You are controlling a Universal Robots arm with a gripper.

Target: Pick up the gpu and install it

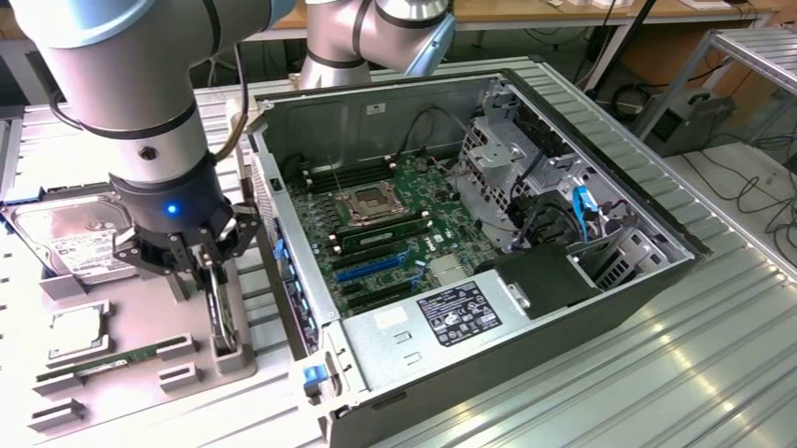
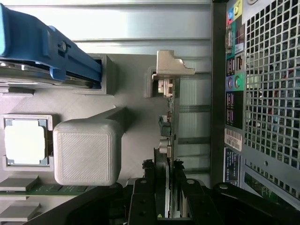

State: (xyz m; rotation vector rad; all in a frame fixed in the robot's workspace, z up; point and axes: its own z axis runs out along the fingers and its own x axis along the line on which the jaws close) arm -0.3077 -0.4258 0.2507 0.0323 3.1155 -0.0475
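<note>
The gpu (image 1: 224, 322) stands on edge in a slot of the grey holder tray (image 1: 137, 308), at the exterior view's left of the open computer case (image 1: 498, 243). My gripper (image 1: 209, 273) hangs straight over it with a finger on each side of the card's upper edge. In the wrist view the gpu (image 2: 168, 140) appears edge-on, its silver end bracket (image 2: 172, 65) at the far end. The gripper (image 2: 166, 199) is shut on it, its black fingers (image 2: 143, 199) pressed against both faces. The card still sits in its slot.
On the tray lie a hard drive (image 1: 75, 238), a CPU (image 1: 77, 333) and a memory stick (image 1: 118, 359). The case's rear panel (image 2: 262, 93) stands close beside the card. The motherboard (image 1: 386, 233) lies exposed inside the case. A second arm's base (image 1: 368, 33) stands behind.
</note>
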